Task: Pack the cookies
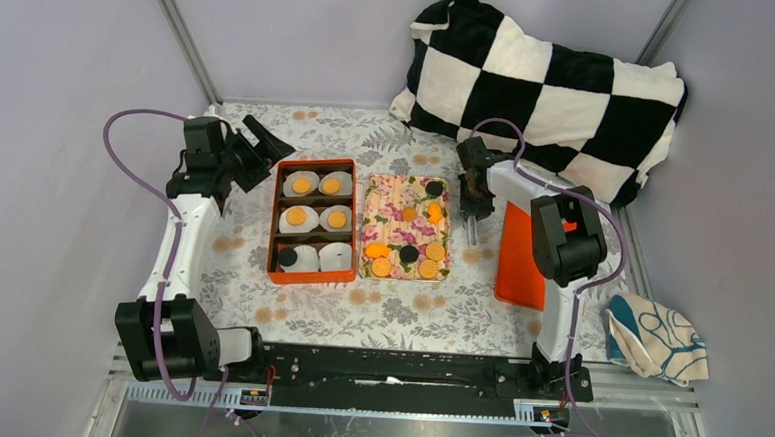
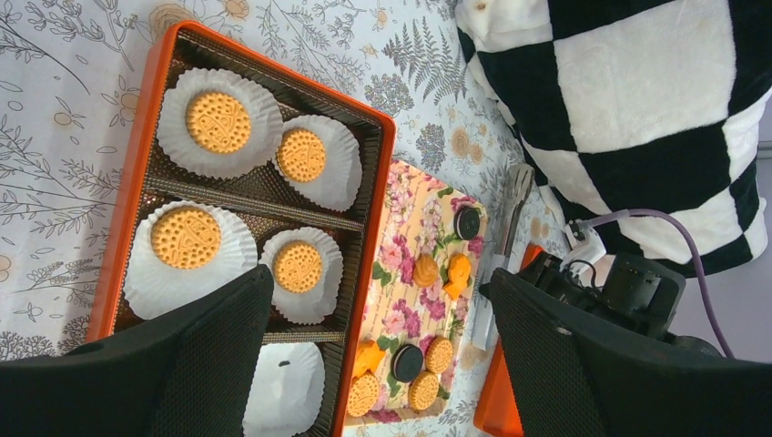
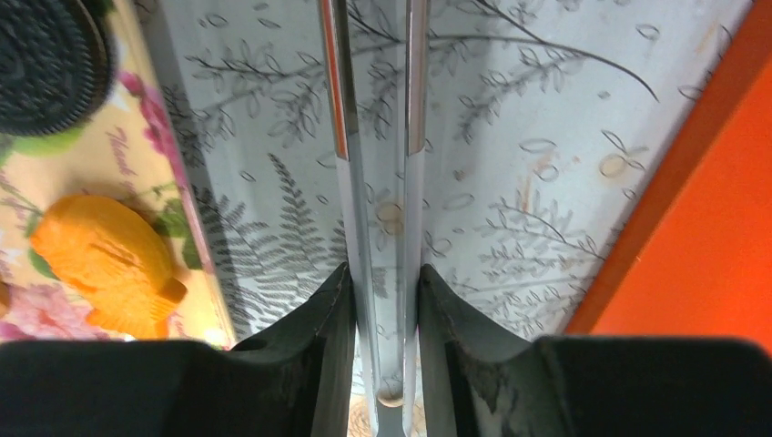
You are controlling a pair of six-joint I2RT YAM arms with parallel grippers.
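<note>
An orange box holds white paper cups; four cups hold orange-tan cookies, and a black cookie lies at the near left. The cups with cookies also show in the left wrist view. The floral tray beside the box carries several loose orange cookies and a few black ones. My left gripper is open and empty, above the table at the box's far left corner. My right gripper is shut on metal tongs, just right of the tray, tips over the tablecloth.
An orange lid lies right of the tongs. A black-and-white checkered pillow fills the far right. A patterned cloth lies off the table's near right. The near-right cup in the box looks empty.
</note>
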